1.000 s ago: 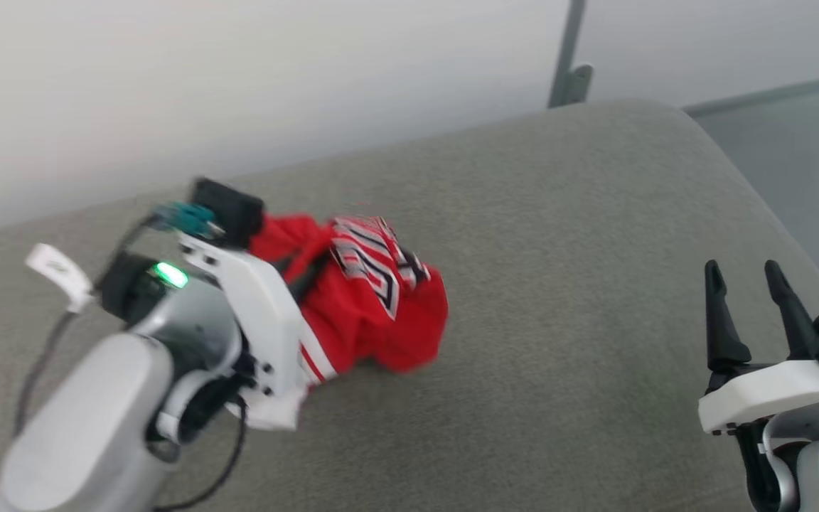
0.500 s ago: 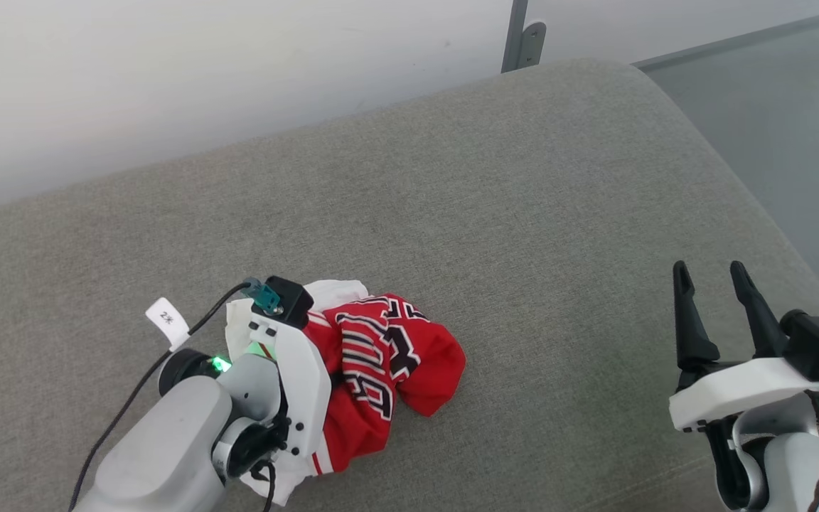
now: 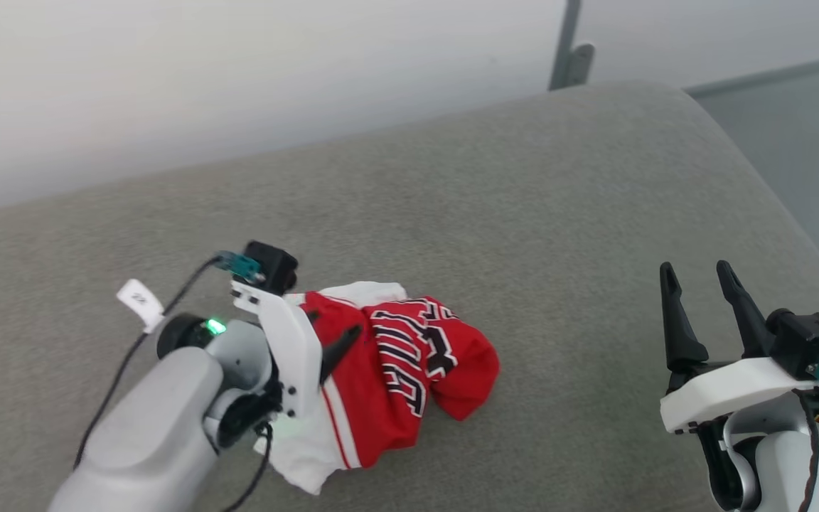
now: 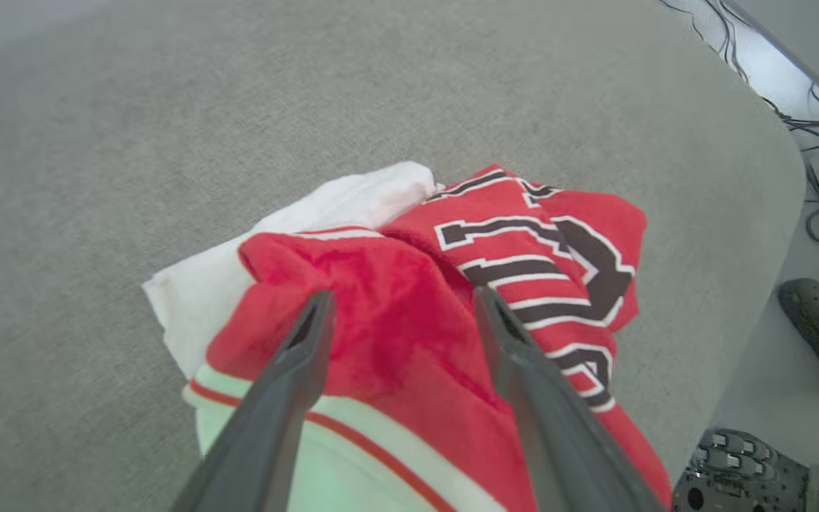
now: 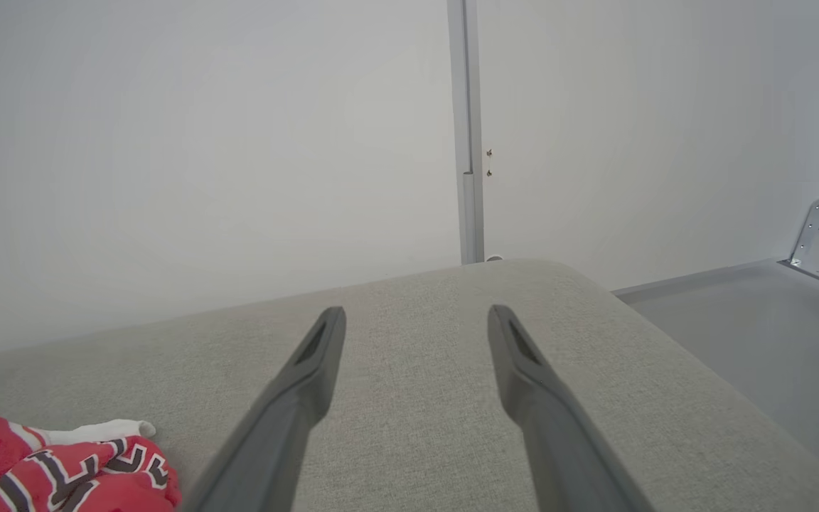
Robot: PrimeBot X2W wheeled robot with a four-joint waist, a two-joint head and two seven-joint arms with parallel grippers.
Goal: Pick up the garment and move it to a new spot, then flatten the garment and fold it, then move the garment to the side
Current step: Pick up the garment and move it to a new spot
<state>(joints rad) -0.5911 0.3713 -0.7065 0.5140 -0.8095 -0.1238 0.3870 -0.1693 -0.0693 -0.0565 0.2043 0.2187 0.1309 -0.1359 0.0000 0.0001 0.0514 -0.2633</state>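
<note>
The garment [image 3: 409,370] lies crumpled in a heap on the grey cushion [image 3: 523,213], red with white sleeve cloth and black white-outlined lettering. My left gripper [image 3: 338,343] sits at the heap's left side. The left wrist view has its fingers [image 4: 288,377] spread open just above the red fabric [image 4: 523,235], with nothing pinched between them. At the lower right, well apart from the garment, my right gripper [image 3: 694,269] stands open and empty. In its own view the right gripper [image 5: 416,313] points over bare cushion, and the garment [image 5: 75,469] lies at the bottom left.
The cushion's rounded edge [image 3: 772,192] drops to grey floor on the right. A white wall and a metal post [image 3: 566,57] stand behind. Beside the cushion are a person's shoe [image 4: 815,341] and cables [image 4: 815,128] on the floor.
My left gripper has opened and let go of the garment, which now rests on the cushion. The head camera has shifted. The right gripper stays open.
</note>
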